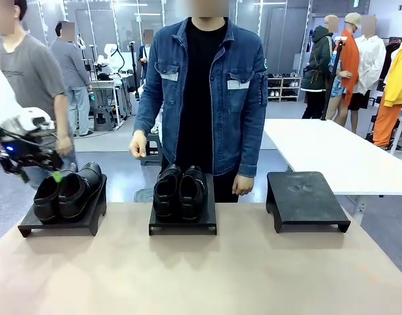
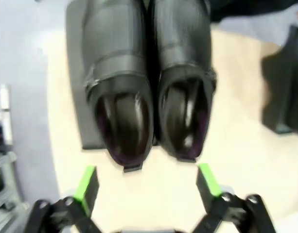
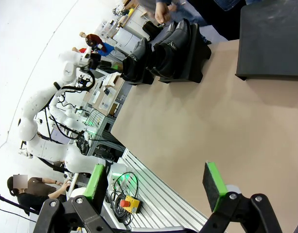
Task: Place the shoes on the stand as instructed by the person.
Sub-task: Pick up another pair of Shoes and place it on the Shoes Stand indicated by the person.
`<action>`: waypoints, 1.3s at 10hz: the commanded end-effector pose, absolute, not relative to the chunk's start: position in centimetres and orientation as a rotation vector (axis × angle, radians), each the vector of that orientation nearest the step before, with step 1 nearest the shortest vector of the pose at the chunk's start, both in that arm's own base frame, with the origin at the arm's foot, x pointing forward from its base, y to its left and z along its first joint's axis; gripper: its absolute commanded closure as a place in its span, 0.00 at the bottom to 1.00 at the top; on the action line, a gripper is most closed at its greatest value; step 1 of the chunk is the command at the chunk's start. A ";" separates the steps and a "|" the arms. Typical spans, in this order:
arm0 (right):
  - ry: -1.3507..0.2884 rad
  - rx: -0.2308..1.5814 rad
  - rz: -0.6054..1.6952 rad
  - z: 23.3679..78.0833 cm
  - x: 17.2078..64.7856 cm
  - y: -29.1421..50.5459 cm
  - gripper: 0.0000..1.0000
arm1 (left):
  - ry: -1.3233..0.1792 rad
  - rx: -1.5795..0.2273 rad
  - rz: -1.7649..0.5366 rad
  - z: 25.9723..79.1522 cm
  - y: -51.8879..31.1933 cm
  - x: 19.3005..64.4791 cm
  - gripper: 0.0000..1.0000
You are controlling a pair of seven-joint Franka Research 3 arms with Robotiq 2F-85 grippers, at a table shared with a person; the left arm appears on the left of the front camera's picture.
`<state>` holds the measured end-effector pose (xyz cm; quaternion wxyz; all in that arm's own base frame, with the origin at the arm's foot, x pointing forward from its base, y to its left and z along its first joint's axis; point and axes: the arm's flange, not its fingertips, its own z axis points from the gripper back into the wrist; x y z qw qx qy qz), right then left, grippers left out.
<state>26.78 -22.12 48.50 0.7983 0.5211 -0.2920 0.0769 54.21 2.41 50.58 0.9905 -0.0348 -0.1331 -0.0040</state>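
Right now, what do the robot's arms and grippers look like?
The left arm is white with rounded joints and black cabling. The left gripper and right gripper are black linkage frames, each with two fingers carrying bright green pads.

left pair (image 1: 68, 191): glossy black, sleeker, side by side on the left black stand (image 1: 30, 228); toes away from the robot
middle pair (image 1: 180, 189): chunkier, thick soles, together on the centre stand (image 1: 182, 228)
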 end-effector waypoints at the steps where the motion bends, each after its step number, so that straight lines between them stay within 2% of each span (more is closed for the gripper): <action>1: -0.648 1.126 0.182 48.7 26.8 -22.2 0.00 | -0.202 -0.165 -0.034 54.8 6.7 51.0 0.00; 4: -0.648 1.126 0.182 48.7 26.8 -22.2 0.00 | -0.202 -0.521 -0.080 57.1 13.8 44.6 0.00; 6: -0.648 1.126 0.182 48.7 26.8 -22.2 0.00 | -0.239 -0.794 -0.094 55.7 18.2 40.3 0.00; 8: -0.648 1.126 0.182 48.7 26.8 -22.2 0.00 | -0.263 -0.993 -0.108 52.5 21.8 37.0 0.00; 12: -0.648 1.126 0.182 48.7 26.8 -22.2 0.00 | -0.183 -1.404 -0.190 46.6 25.7 34.8 0.00; 13: -0.648 1.126 0.182 48.7 26.8 -22.2 0.00 | -0.165 -1.449 -0.203 45.3 25.5 34.7 0.00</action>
